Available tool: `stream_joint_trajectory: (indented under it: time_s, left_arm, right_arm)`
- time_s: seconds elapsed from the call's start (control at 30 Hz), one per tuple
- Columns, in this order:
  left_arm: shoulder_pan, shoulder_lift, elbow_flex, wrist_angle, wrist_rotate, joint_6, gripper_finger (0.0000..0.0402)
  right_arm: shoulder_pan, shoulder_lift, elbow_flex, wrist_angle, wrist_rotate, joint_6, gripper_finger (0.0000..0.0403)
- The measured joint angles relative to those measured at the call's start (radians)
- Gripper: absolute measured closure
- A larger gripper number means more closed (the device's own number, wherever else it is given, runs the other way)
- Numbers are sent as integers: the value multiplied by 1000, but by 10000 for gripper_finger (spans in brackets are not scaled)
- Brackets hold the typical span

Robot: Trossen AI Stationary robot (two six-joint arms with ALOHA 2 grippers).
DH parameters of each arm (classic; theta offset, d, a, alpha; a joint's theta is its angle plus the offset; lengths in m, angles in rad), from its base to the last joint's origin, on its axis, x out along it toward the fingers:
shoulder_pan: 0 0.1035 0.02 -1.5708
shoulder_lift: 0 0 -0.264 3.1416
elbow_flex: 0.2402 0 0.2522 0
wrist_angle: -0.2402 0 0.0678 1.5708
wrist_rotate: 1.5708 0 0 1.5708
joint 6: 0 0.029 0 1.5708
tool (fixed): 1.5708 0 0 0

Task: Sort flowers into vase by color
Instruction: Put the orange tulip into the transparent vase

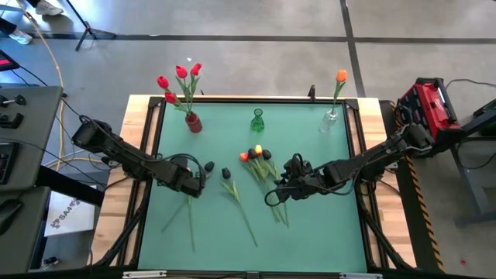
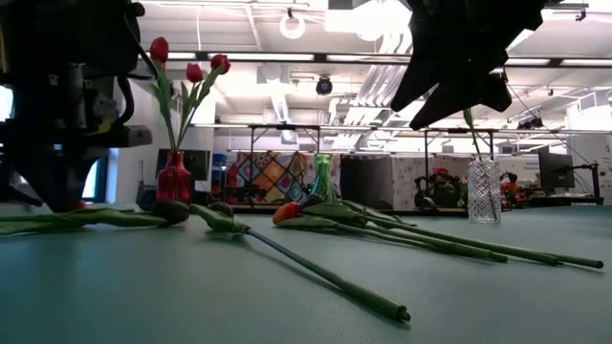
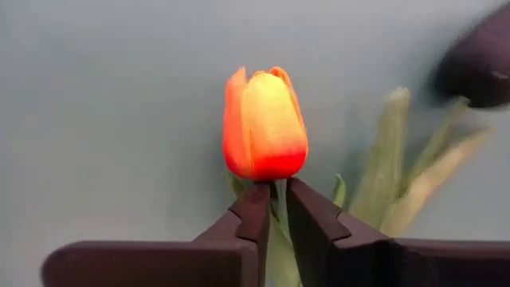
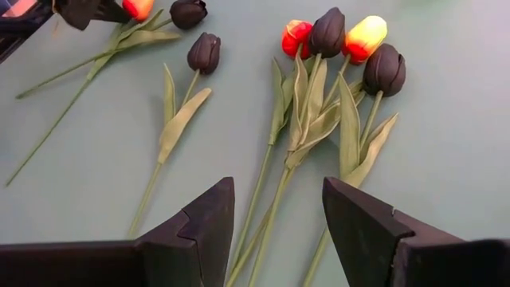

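The left gripper (image 3: 272, 209) is pinching the stem of an orange tulip (image 3: 264, 123) just under its head, low on the green mat (image 1: 310, 232): the pickup step. Next, I judge, comes a lift and carry to the clear vase (image 1: 331, 120) holding an orange flower, well beyond. The right gripper (image 4: 275, 219) hovers spread over the flower bunch (image 4: 339, 56). Behind the vase lies a workshop room.

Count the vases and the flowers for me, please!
Vases: 3
Flowers in vases: 5
Flowers not in vases: 7
Total: 15
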State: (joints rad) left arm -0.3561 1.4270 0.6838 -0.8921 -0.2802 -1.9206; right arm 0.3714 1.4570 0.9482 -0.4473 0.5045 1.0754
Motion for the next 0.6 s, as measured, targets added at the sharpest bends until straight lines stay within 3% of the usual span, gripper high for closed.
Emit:
stream_joint_trajectory:
  time_s: [0.23,0.6]
  left_arm:
    - [0,45,0,59,-2,73,382]
    - [0,83,1,120,3,117,348]
  right_arm:
    - [0,0,0,1,10,5,222]
    - [0,0,0,3,0,8,222]
